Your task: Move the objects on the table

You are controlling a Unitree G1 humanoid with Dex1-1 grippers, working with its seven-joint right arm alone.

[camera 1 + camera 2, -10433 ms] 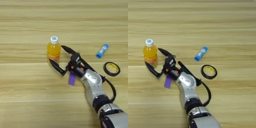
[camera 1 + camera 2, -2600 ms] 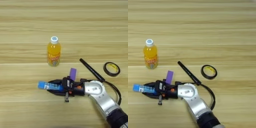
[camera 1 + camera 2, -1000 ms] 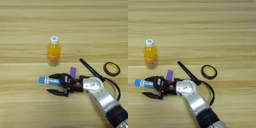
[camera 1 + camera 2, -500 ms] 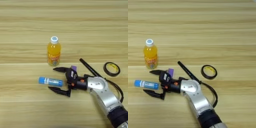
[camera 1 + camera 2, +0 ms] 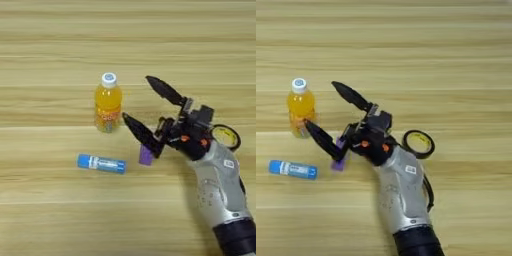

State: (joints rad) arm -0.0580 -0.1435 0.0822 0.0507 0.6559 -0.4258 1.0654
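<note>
Left eye view looks down at a slant on your table (image 5: 45, 210), a broad light wooden surface with grain stripes running across the frame. Your right arm (image 5: 220, 185), silver with a black cuff, enters from the lower right corner and reaches up toward the centre. Your gripper (image 5: 146, 109) sits at the middle of the frame with its two black fingers (image 5: 162, 90) spread wide apart and nothing held between them. One finger points to the upper left, and the other points to the upper left too.

An orange-drink bottle (image 5: 108, 105) with a white cap stands upright just left of centre, near the tip of the lower finger; you cannot tell from these views whether they touch. A blue-and-white tube (image 5: 101, 163) lies flat in the lower left part of the frame, below the bottle and well clear of the fingers. A flat purple block (image 5: 146, 155) lies just right of the tube, below the lower finger and partly covered by it. A black-and-yellow tape ring (image 5: 227, 137) lies flat at the right edge, partly hidden behind the gripper's body.

Right eye view shows the same layout shifted left, with the tape ring (image 5: 418, 143) seen whole just right of the wrist, and the bottle (image 5: 300, 107) near the left edge.
</note>
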